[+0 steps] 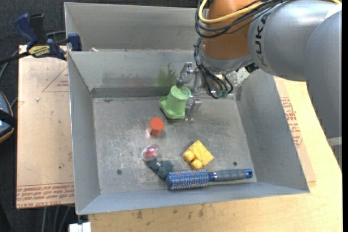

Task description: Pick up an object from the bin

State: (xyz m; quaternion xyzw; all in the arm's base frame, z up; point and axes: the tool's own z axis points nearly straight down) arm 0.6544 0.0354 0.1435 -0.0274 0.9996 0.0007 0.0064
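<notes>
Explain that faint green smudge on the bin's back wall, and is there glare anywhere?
Camera view: the smudge looks like the green cup mirrored in the bin's metal back wall; the arm's orange cover carries a soft highlight on top; the blue brush casts only a faint shadow.

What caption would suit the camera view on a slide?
Gripper beside a green cup near the back of the bin; an orange block, yellow block and blue brush lie in front.
</notes>
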